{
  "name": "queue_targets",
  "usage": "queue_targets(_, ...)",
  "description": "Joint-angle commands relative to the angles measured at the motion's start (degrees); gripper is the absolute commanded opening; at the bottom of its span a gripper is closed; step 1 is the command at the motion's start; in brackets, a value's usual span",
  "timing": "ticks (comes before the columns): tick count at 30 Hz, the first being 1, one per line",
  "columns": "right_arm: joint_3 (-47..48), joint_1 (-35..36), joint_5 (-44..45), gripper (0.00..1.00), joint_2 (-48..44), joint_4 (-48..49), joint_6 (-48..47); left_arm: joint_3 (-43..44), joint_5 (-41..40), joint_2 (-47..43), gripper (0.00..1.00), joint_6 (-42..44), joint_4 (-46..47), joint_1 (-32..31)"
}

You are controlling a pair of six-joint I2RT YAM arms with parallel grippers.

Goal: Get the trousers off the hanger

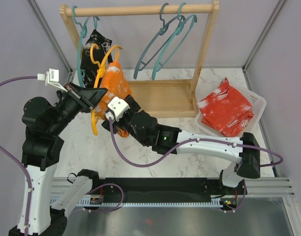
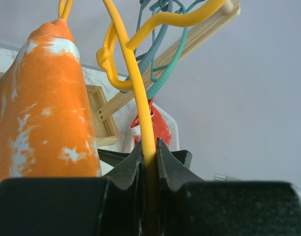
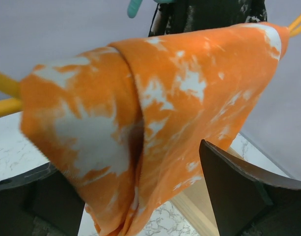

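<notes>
Two arms engaged: left gripper (image 2: 149,147) clamps the thin yellow plastic hanger (image 2: 135,83); right gripper (image 3: 125,164), jaws open, straddles the orange white-patterned cloth trousers (image 3: 155,113) from the near right.

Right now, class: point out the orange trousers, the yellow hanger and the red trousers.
orange trousers (image 3: 155,123), right wrist view, centre fold
yellow hanger (image 2: 140,113), left wrist view, lower straight rod
red trousers (image 1: 226,110), top external view, middle

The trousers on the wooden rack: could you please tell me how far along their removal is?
Done: red white-flecked trousers lie in the white basket. In hand: the left gripper clamps the yellow hanger; the right gripper stands open around the orange white-patterned trousers. Left: black trousers hang on the wooden rack.
</notes>
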Motion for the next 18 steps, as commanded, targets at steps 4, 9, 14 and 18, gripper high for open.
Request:
queue_targets(4, 3.3, -4.6, 0.8, 0.87, 0.7, 1.4, 0.6, 1.7, 1.5, -2.9, 0.02, -1.9, 13.4, -0.2)
queue_targets(9, 4.3, -6.1, -3.0, 0.78, 1.6, 2.0, -2.7, 1.6, 1.5, -3.0, 0.02, -1.9, 13.4, -0.2)
queue_targets(14, 5.6, -6.4, -7.9, 0.65, 2.3, 2.0, -5.1, 1.4, 1.5, -3.0, 0.02, -1.9, 13.4, -0.2)
queue_targets(18, 8.1, -7.7, -12.1, 0.36, 3.1, -1.0, -4.5, 1.5, 1.5, -3.4, 0.02, -1.9, 13.4, -0.1)
